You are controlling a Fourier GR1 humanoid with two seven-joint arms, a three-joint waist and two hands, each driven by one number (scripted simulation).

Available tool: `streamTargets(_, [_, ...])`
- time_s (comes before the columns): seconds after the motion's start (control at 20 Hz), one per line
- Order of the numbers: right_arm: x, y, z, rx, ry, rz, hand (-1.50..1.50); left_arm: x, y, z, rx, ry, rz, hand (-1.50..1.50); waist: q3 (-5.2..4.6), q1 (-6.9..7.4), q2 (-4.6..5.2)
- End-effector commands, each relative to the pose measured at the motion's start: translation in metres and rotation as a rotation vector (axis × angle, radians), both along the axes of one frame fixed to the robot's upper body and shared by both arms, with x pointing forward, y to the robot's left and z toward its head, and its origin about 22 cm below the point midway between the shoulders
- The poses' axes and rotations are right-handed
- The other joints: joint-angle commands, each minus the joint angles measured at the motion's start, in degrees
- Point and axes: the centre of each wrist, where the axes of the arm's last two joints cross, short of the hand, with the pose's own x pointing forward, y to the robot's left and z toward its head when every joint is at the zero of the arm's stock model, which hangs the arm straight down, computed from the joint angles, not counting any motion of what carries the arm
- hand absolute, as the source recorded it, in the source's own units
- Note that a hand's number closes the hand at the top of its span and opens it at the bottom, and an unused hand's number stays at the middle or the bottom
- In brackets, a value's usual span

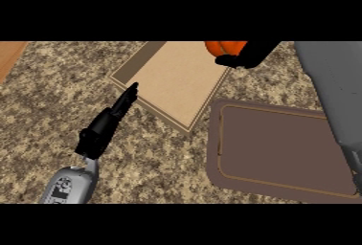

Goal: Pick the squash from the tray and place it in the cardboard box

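Note:
An orange squash (225, 47) shows at the top edge, over the far right part of the cardboard box (173, 81). My right hand (247, 55) is curled round it and hides its lower right part; the grey right forearm runs down the right side. The brown tray (283, 153) lies at the lower right with nothing on it. My left hand (113, 119) is open, its fingers straight and pointing toward the box's near left wall, the tips reaching over its rim.
The speckled granite counter (56, 110) spreads left and below the box. A strip of orange wood (10, 55) shows at the top left corner. The box and tray almost touch at their corners.

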Motion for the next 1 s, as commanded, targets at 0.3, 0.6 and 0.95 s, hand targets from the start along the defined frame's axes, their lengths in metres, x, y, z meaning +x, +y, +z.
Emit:
streamTargets(0.3, [0.028,0.054,-0.050,-0.131,-0.088,-0.066,1.50,0.003,-0.001,0.005,0.001,-0.022,-0.021,0.00,0.01,1.07,0.49])
streamTargets(0.6, [0.034,0.091,-0.073,-0.144,-0.063,-0.089,1.50,0.010,0.016,0.016,-0.003,-0.020,-0.020,0.00,0.00,1.18,0.44])
streamTargets(0.95, [0.045,0.089,-0.108,-0.200,0.224,-0.135,-1.50,0.007,-0.007,0.006,0.003,-0.034,-0.040,0.00,-0.02,2.30,1.05])
